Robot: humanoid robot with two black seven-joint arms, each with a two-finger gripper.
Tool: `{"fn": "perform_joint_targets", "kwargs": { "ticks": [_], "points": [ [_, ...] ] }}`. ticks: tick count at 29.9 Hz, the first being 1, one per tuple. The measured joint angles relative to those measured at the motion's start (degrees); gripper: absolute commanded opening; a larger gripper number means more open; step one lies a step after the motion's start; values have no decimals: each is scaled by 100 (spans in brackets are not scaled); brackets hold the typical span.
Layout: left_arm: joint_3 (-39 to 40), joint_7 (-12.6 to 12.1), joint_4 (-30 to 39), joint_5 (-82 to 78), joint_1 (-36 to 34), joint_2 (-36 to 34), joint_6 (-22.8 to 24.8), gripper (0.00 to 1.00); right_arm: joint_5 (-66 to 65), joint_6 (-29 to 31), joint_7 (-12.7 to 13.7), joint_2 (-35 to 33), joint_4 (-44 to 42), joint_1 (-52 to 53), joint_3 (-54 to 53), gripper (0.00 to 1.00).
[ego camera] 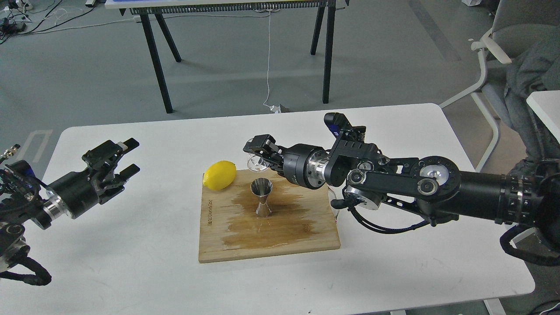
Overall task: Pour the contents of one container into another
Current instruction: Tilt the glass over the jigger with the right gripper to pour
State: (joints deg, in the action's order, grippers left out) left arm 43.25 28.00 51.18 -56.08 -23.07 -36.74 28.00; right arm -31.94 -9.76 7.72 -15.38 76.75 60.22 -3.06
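Your right tool (259,154) grips the glass cup (255,163), tipped on its side just above and behind the steel jigger (261,197). Thin clear glass: light, stiff, slick, likely fragile. Clamp on the wall only as hard as needed, and keep the rim clear. The jigger stands upright on the wet cutting board (267,221) beside the lemon (220,175); narrow waist, probably tips easily. Your left tool (124,157) hangs open over the bench (131,262), well apart.

Yellow lemon (219,175); tan bamboo board (267,245), dark wet stain; silver jigger (262,199); white table (131,262)
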Motion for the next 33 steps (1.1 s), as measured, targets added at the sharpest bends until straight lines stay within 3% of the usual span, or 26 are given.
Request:
{"fn": "perform_joint_targets", "kwargs": {
  "ticks": [25,33],
  "points": [
    [8,0,-32,9,4,0,0,93,-1090,-51,-490,-79,-11,45,433,38],
    [8,0,-32,9,4,-3,0,93,-1105,-69,-778,-83,-11,17,433,38]
  ]
}}
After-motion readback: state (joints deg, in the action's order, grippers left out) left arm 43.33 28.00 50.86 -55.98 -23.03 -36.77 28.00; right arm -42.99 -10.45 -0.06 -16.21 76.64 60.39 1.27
